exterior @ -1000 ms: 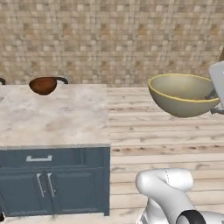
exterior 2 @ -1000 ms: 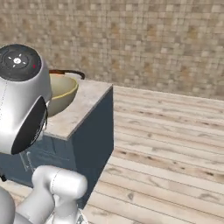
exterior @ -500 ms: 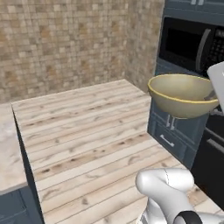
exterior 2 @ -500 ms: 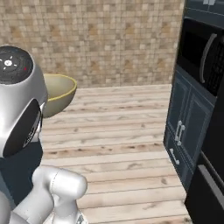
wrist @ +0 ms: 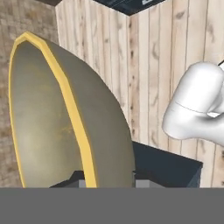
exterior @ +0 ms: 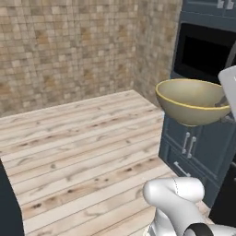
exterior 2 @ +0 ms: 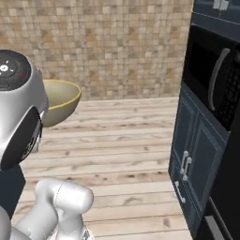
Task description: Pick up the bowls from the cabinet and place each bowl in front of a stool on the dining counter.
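An olive-beige bowl [exterior: 191, 101] with a yellowish rim hangs in the air, upright, over the wooden floor. My gripper [exterior: 225, 102] is shut on its rim at the right side. In the hand view the bowl [wrist: 65, 122] stands close up, with its rim running down between the two dark fingertips of the gripper [wrist: 108, 181]. From the right base view the bowl [exterior 2: 58, 101] peeks out behind my arm's big white joint. The cabinet's side shows at the left edge; the stool and the dining counter are out of view.
A tall dark blue unit with a black built-in oven [exterior: 207, 53] and lower doors [exterior: 193, 143] stands at the right, close to the bowl. It also shows in the right base view [exterior 2: 213, 122]. Wooden floor [exterior: 83, 143] runs to the tiled wall [exterior: 69, 46].
The base has turned: the whole picture swung, the marbled counter with the dark bowl slid out at the left and the oven unit came in. The bowl stays in my shut gripper.
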